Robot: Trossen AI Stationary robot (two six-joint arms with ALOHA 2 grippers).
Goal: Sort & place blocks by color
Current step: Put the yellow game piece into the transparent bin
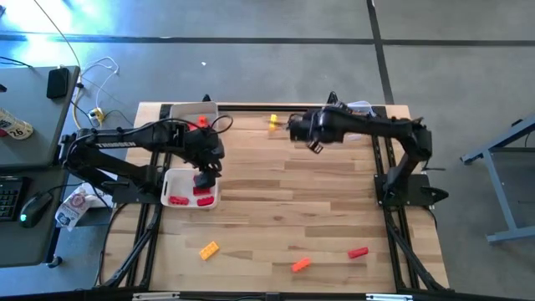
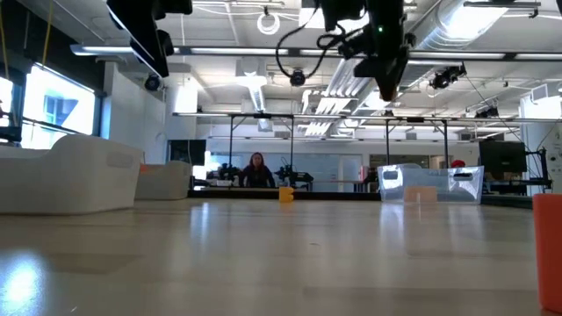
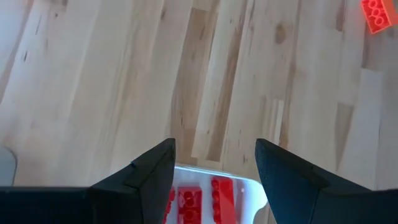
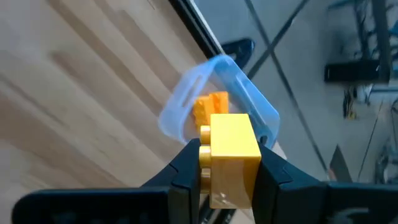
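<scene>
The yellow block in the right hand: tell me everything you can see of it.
The yellow block is a small, glossy plastic brick with round studs along one side. The right hand is shut on it, one dark finger pressing each opposite face, so it hangs clear of the table. Beyond it lies a clear tub with an orange block inside. The high view hides the yellow block under the hand.

Honestly we can't make out any readable text, brand or number anywhere, and the only candidate, a round red-and-white sticker (image 1: 12, 127) on the side desk (image 1: 33, 109), is too small to read.
</scene>
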